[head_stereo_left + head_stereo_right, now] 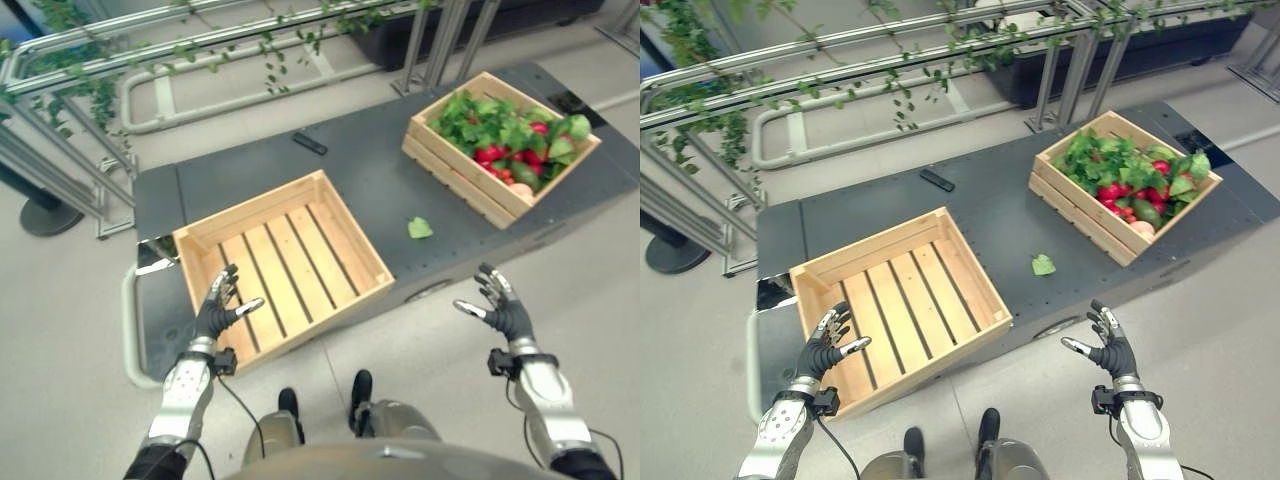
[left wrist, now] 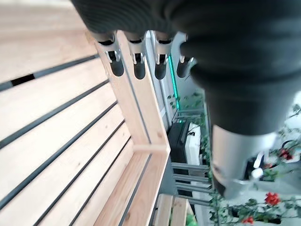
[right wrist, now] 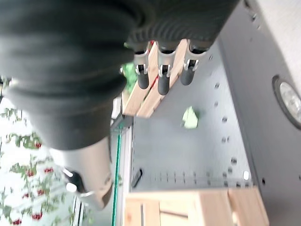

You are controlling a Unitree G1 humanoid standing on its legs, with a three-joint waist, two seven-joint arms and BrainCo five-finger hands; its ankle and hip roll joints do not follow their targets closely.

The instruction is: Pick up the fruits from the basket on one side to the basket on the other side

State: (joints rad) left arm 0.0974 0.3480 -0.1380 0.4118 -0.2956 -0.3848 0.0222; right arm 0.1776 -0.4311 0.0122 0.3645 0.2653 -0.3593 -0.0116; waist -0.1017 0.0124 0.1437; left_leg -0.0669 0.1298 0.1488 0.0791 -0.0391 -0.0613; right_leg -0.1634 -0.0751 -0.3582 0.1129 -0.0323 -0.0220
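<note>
Both robot hands splayed, holding nothing: left robot hand (image 1: 218,308) over slatted crate (image 1: 345,232), right robot hand (image 1: 505,310) off bench (image 1: 370,170) edge. Fruit crate (image 1: 455,160): fruits (image 1: 500,157) half buried under leaves, types unclear.

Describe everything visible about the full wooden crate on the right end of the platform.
The full crate is a pale slatted wooden box with open gaps between its side boards. It sits flat on the dark grey platform, turned at an angle to its edge, on the robot's right and farther away than the empty crate. It is heaped with green leaves and red fruits. Neither hand touches it.
</note>
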